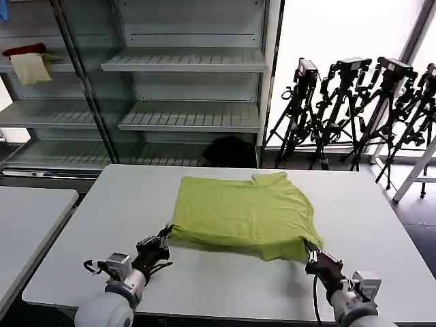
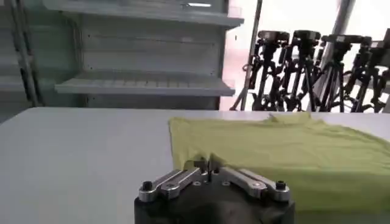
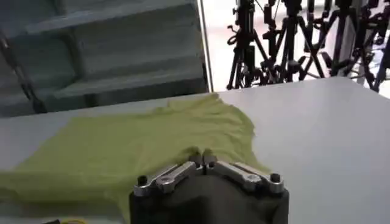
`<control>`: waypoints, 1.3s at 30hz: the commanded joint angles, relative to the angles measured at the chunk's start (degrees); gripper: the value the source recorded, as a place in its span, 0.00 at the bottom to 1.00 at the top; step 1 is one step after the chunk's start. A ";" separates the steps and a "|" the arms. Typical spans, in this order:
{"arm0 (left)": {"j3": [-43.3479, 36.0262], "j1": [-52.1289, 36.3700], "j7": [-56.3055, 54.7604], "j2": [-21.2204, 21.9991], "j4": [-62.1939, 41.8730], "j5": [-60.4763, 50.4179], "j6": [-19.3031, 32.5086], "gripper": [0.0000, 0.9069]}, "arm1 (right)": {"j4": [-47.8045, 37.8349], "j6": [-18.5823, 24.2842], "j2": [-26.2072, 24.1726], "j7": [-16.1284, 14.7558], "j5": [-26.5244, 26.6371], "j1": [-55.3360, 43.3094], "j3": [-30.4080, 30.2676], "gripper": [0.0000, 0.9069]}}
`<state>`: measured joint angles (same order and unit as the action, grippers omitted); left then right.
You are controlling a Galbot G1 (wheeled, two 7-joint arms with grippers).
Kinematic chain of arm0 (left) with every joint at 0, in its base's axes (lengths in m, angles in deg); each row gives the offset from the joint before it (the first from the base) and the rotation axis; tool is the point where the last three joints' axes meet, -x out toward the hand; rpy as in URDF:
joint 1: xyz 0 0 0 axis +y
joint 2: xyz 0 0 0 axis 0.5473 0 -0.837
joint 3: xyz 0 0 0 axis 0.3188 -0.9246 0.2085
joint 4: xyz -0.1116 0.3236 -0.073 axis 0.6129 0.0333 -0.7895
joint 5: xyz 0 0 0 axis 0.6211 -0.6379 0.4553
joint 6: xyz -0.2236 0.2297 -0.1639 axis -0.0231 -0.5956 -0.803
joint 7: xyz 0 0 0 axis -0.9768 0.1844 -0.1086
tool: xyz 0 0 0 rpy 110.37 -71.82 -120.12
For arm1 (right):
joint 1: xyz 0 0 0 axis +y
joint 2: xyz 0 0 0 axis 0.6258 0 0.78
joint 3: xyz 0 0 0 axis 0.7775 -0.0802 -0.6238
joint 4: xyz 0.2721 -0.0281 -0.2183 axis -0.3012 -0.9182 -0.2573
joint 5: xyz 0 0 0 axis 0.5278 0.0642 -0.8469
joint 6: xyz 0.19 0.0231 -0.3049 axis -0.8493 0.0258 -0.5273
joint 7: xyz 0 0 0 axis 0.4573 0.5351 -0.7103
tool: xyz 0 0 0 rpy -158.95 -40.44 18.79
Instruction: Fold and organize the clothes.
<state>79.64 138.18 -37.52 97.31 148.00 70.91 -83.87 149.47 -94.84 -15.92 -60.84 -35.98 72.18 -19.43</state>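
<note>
The left gripper (image 1: 165, 235) and right gripper (image 1: 310, 253) are each clenching a near corner of the lime-green T-shirt (image 1: 244, 212), which is lying spread out mid-table (image 1: 381, 225). From the wrist views, fingertips are meeting on fabric. The head view is adding tripods (image 1: 354, 109) beyond the T-shirt. No writing is readable.

You have one green T-shirt (image 1: 245, 214) lying on the main table (image 1: 381, 225), toward its middle and far edge. Two grippers sit at the shirt's near edge: the left gripper (image 1: 165, 235) and the right gripper (image 1: 310, 252), each pinching a near corner of the shirt. You can count two tables, the second table (image 1: 30, 218) off the left edge. Two cloths, one red cloth (image 1: 24, 49) and one cream cloth (image 1: 30, 68), rest on the shelf (image 1: 184, 61). Several tripods (image 1: 354, 102) stand behind; their exact number is unclear.
</note>
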 commanded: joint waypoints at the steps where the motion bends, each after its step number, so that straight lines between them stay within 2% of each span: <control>1: -1.23 -2.98 -0.06 0.22 -3.85 -1.12 0.05 0.00 | -7.31 0.01 -0.16 -2.43 -2.89 -9.60 -2.05 0.00; 7: -1.99 -4.69 -0.34 0.68 -5.93 -2.38 0.07 0.00 | -10.76 0.00 -0.07 -2.68 -4.44 -13.08 -4.92 0.00; 18: -1.97 -7.19 -0.79 0.98 -7.99 -4.52 0.13 0.01 | -14.09 0.08 0.60 -3.94 -6.55 -14.51 -6.18 0.00; 19: -1.94 -7.50 -0.90 0.97 -8.13 -4.49 0.12 0.08 | -14.52 0.07 0.73 -3.61 -6.64 -14.83 -6.37 0.00; 20: -1.84 -7.78 -0.88 0.98 -8.23 -4.75 0.12 0.79 | -14.71 0.07 0.84 -3.38 -6.95 -14.96 -6.52 0.58; 21: -1.90 -7.98 -0.90 0.92 -8.34 -4.88 0.10 1.00 | -15.18 0.11 1.08 -3.41 -7.57 -15.22 -6.60 1.00; 29: -2.81 -8.17 0.01 1.06 -9.08 -7.39 0.17 1.00 | -18.22 0.36 5.29 -4.88 -13.11 -17.91 -3.61 1.00; 34: -2.73 -8.33 -0.02 1.15 -8.58 -7.02 0.17 1.00 | -17.05 0.36 4.43 -4.31 -10.34 -18.04 -0.69 1.00; 39: -2.65 -7.40 0.12 1.02 -6.98 -6.36 0.17 1.00 | -11.83 0.25 1.58 -5.28 -5.95 -11.75 3.75 1.00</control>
<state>77.00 131.18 -37.58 98.35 141.00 65.15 -83.70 134.74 -94.54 -13.40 -65.72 -44.33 56.99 -20.22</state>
